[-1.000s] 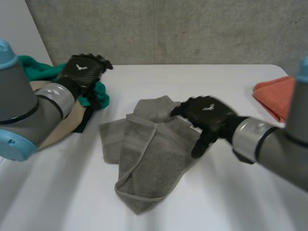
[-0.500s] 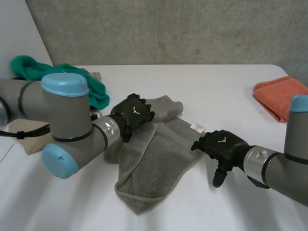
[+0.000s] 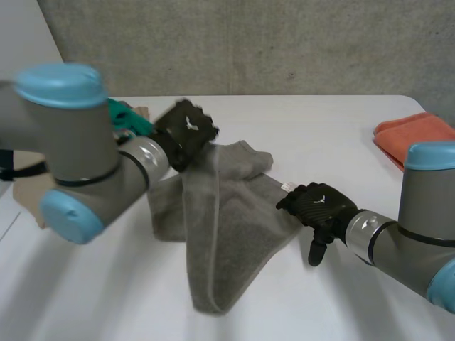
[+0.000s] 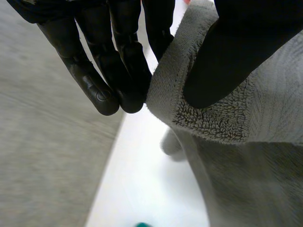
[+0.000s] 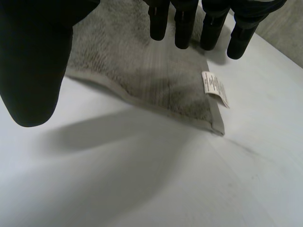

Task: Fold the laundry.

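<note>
The grey towel (image 3: pixel 220 227) is spread, rumpled, across the middle of the white table (image 3: pixel 320 128), and its far left part is held up off the surface. There its hemmed edge is gripped by the left hand (image 3: pixel 186 131). In the left wrist view the hem is seen clamped between the thumb (image 4: pixel 232 52) and the fingers (image 4: pixel 116 66). From that hold the cloth is draped down to the table, narrowing toward the near edge.

The towel's right corner, marked by a small white label (image 5: pixel 214 88), is laid flat. The right hand (image 3: pixel 320 204) is held just over it with fingers straight and thumb spread apart, and nothing is grasped. Whether the cloth is touched cannot be told.

An orange cloth (image 3: pixel 416 138) is placed at the table's right edge, well apart from the towel. A green cloth (image 3: pixel 131 121) and a beige cloth (image 3: pixel 25 186) are partly hidden by the left arm near the left edge.
</note>
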### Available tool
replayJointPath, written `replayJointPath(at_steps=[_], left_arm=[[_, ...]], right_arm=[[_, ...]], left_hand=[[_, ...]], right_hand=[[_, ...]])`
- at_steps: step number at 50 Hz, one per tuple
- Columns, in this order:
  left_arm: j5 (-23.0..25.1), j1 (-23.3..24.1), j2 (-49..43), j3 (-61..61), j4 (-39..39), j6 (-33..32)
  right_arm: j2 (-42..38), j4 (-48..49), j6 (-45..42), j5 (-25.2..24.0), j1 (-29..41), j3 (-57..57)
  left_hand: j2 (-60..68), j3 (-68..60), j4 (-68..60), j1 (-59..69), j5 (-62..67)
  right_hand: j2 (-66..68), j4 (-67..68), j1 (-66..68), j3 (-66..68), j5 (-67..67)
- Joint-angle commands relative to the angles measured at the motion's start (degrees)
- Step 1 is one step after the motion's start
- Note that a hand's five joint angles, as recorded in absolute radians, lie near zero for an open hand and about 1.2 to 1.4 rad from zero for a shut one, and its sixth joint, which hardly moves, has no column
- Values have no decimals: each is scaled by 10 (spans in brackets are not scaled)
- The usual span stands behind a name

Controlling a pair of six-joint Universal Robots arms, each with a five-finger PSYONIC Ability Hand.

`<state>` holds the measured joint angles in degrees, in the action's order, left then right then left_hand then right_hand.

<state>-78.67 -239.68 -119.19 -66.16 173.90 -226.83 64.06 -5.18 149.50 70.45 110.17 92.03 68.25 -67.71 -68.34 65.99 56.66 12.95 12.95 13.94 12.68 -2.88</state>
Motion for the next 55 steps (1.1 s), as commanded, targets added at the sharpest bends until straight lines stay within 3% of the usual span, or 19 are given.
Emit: replayJointPath(at_steps=[1,7,13,19,26,33,37,40,44,49,55], left_arm=[[17,-18,134,-27,1,85],[19,-28,195,10,-3,175],[7,-24,205,78,-30,222],[-10,-11,208,141,-109,269],[-25,-3,228,177,-125,300],[-45,-5,232,212,-124,305],[-58,-10,233,224,-123,306],[-65,-23,236,217,-123,307],[-68,-61,238,184,-120,314],[-58,-115,236,88,-120,328],[-39,-149,211,-38,-117,333]], right_arm=[[-5,-9,99,0,46,-29],[-51,-7,184,20,94,-66],[-82,-1,251,37,116,-95],[-118,34,333,100,138,-143],[-166,39,374,135,165,-214],[-187,8,385,128,192,-247],[-185,-16,399,132,186,-253],[-165,-28,410,148,147,-248],[-69,-28,370,147,62,-219],[79,-60,135,43,-42,-218],[122,-179,12,-5,-74,-280]], left_hand=[[118,-123,-117,140,133],[118,-123,-117,140,133],[118,-123,-117,140,133],[118,-123,-117,140,133],[118,-123,-117,140,133],[118,-123,-117,140,133],[118,-123,-117,140,133],[118,-123,-117,140,133],[118,-123,-117,140,133],[118,-123,-117,140,133],[118,-123,-117,140,133]], right_hand=[[-29,-29,-39,-27,29],[-29,-29,-39,-27,29],[-29,-29,-39,-27,29],[6,6,-4,9,-7],[6,6,-4,9,-7],[23,23,13,25,-23],[669,669,659,672,-670],[671,671,661,673,-671],[671,671,661,673,-671],[671,671,661,673,-671],[671,671,661,673,-671]])
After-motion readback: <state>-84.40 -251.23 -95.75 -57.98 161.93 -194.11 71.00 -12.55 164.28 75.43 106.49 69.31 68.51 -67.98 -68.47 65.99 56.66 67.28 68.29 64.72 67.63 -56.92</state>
